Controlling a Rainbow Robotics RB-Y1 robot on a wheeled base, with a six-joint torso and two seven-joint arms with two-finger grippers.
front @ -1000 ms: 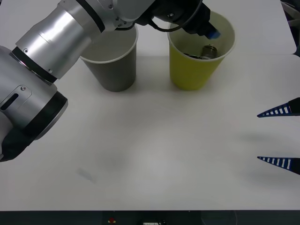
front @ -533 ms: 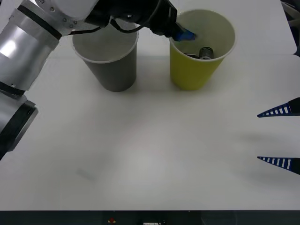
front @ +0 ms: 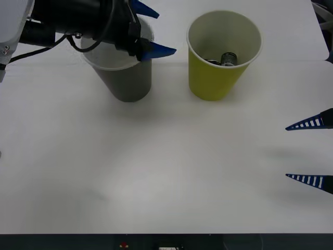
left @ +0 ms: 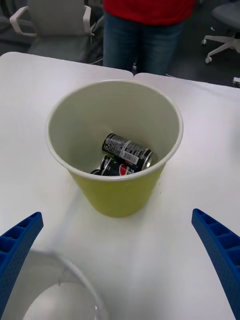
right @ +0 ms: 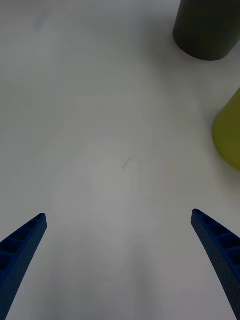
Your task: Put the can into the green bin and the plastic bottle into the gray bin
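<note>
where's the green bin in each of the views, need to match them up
Front view: green bin stands upper right of centre, right of the gray bin.
Left wrist view: at centre, several cans lying inside.
Right wrist view: a yellow-green slice at the right edge.
Shared landmark: the gray bin beside it.

A white bench spreads across the front view, a seam line running from 9 to 3 o'clock near its far side. Beyond its far edge in the left wrist view, a gray office chair stands at 11 o'clock, another chair at 1 o'clock, on dark floor.
</note>
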